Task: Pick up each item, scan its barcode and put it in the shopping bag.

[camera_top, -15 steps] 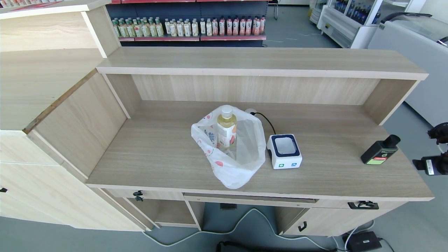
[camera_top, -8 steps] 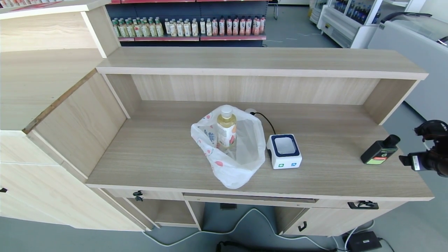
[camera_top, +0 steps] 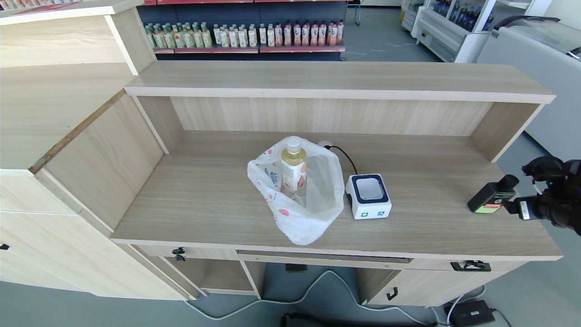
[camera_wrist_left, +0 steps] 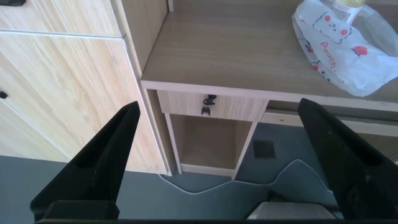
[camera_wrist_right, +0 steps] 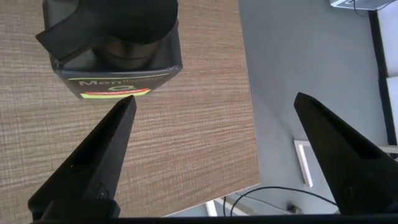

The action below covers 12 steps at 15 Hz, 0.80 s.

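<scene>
— What is in front of you?

— A long, light wood-grain counter (camera_top: 431, 227) with a raised back ledge. Near its middle sits a thin white plastic shopping bag (camera_top: 299, 218) printed with red and blue marks, its mouth open upward.

— Anything in it?

— A clear drink bottle (camera_top: 293, 169) of yellowish liquid with a white cap, standing upright inside the bag. Just beside the bag, on my right, is a white square barcode scanner (camera_top: 368, 196) with a dark blue frame around its window. A black cable (camera_top: 342, 156) runs from it toward the back of the counter.

— And the item outside the bag?

— A flat dark bottle (camera_top: 492, 196) with a black cap and a green and red label stands near the counter's right end, well apart from the scanner.

— Your right end effector?

— My right end effector (camera_wrist_right: 214, 98) is spread wide with nothing between its fingers. It hangs over the counter's right end, just beside the dark bottle's capped end. I cannot tell whether a fingertip touches the bottle.

— The left one?

— My left end effector (camera_wrist_left: 219, 104) is spread too and empty, high before the counter's left front, facing the open cubby under the top.
</scene>
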### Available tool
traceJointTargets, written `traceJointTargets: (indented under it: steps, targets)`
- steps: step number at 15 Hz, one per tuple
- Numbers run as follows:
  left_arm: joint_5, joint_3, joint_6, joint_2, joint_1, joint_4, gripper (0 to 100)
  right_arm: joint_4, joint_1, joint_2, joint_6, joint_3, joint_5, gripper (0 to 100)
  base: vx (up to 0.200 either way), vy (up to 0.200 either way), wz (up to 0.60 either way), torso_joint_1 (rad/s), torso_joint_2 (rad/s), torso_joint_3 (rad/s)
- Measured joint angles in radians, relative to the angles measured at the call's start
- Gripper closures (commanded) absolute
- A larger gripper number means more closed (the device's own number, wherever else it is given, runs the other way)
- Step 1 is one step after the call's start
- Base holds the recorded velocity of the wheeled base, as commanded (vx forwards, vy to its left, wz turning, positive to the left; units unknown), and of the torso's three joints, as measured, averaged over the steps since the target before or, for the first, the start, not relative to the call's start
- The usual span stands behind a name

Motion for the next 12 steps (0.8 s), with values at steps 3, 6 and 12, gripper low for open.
traceJointTargets:
  steps: [3, 6, 12]
  targets:
    - [0.000, 0.000, 0.000, 0.000, 0.000, 0.000, 0, 0.000, 0.010, 0.016, 0.006, -0.022, 0.000, 0, 0.000, 0.000, 0.00, 0.000, 0.00, 0.000]
    - [0.000, 0.000, 0.000, 0.000, -0.001, 0.000, 0, 0.000, 0.020, 0.029, 0.009, -0.033, 0.001, 0, 0.000, 0.000, 0.00, 0.000, 0.00, 0.000]
    - [0.000, 0.000, 0.000, 0.000, 0.000, 0.000, 0, -0.033, 0.072, 0.044, 0.080, -0.040, 0.008, 0, 0.000, 0.000, 0.00, 0.000, 0.00, 0.000]
